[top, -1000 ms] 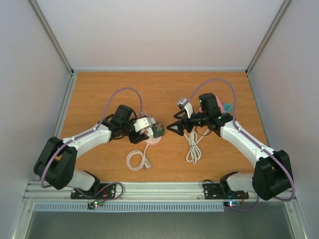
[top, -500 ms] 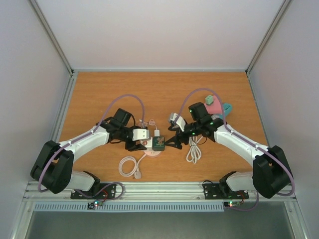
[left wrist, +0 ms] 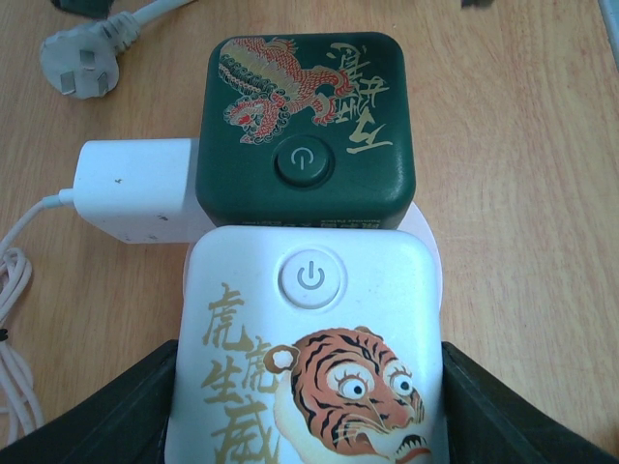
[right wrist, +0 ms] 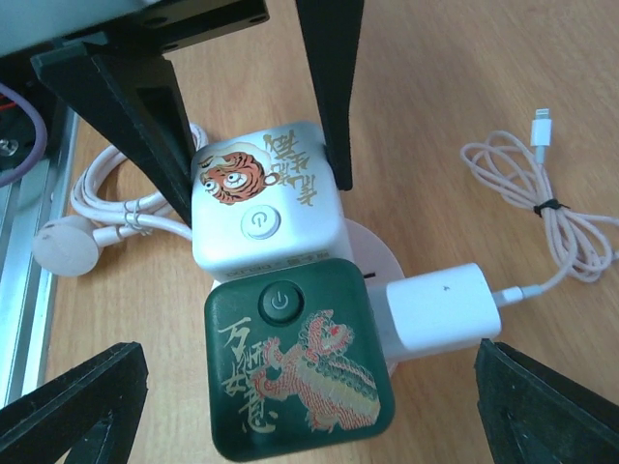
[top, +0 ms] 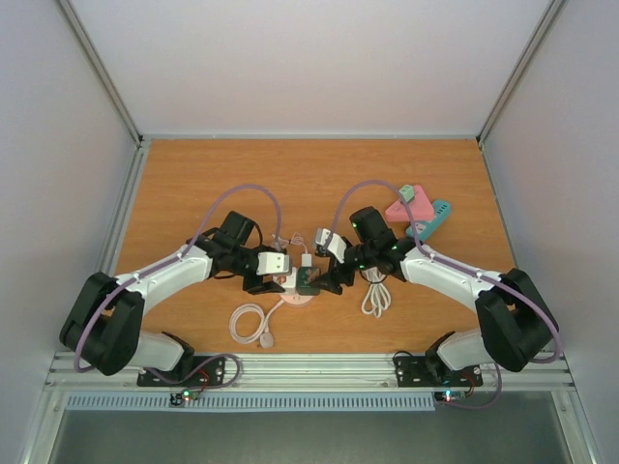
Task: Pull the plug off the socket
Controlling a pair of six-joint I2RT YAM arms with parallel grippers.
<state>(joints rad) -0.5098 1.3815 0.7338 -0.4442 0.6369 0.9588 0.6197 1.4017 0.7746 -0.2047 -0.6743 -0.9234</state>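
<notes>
The socket is a white tiger-print cube point(left wrist: 309, 358) joined to a green dragon-print cube point(left wrist: 305, 116) on a round pale base point(right wrist: 372, 251). A white plug point(left wrist: 135, 188) is pushed into the green cube's side, its thin cable trailing off. My left gripper point(left wrist: 309, 416) is shut on the white cube point(right wrist: 266, 208), one black finger on each side. My right gripper point(right wrist: 314, 406) hangs open just above, with the green cube point(right wrist: 295, 372) and the plug point(right wrist: 443, 309) between its spread fingers, touching neither. From above, both grippers meet at the socket point(top: 298, 282).
The plug's coiled white cable point(top: 375, 295) lies behind the socket. The socket's own thick cord and three-pin plug point(top: 250, 324) lie coiled toward the near edge. Pink point(top: 406, 207) and teal point(top: 440, 209) blocks sit at the back right.
My left gripper brought the socket nearer and has held still since. The right arm swung left until its open jaws hung over the green cube and plug.
</notes>
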